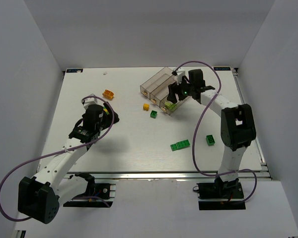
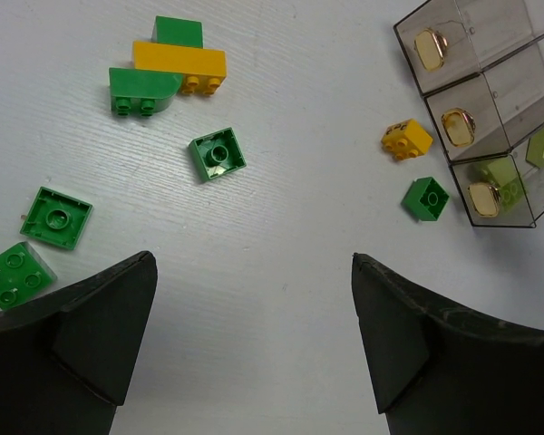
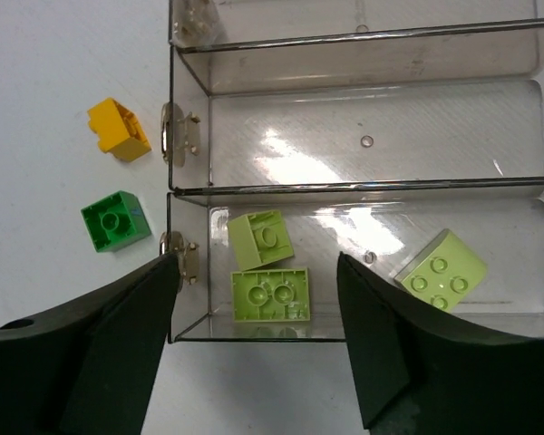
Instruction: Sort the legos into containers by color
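The containers are three clear bins joined side by side at the back right. My right gripper hangs open over the near end of the rightmost bin. In the right wrist view its jaws stand wide apart with nothing between them. Below them three pale green legos lie in that bin. A yellow lego and a green one lie just outside it. My left gripper is open and empty above bare table.
Ahead of the left gripper lie a green and yellow cluster and loose green bricks. A green plate and a green brick lie near the right arm. White walls ring the table.
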`<action>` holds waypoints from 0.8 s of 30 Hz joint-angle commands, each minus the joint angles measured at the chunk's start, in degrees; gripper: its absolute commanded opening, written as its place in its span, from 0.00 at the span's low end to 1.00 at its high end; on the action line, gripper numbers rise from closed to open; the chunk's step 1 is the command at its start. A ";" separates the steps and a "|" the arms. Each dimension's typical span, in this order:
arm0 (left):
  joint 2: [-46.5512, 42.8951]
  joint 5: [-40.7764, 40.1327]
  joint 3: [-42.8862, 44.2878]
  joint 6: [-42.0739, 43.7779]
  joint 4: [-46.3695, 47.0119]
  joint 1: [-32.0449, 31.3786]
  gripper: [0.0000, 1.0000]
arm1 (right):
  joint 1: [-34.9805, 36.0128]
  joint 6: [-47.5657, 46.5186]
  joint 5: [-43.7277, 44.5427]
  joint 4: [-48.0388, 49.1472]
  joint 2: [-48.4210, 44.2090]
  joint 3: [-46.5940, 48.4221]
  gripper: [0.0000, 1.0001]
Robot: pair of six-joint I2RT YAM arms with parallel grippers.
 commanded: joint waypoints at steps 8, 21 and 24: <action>-0.27 1.29 1.92 0.53 -1.58 1.04 0.98 | -1.02 -21.35 -18.01 -2.70 -10.04 -3.80 0.89; 4.74 4.45 6.66 4.75 -6.94 5.52 0.98 | -0.49 -31.59 -31.32 -6.06 -15.58 -9.25 0.87; 5.97 4.63 8.06 5.28 -9.05 6.58 0.98 | -0.14 -28.52 -28.59 -2.55 -16.63 -11.01 0.89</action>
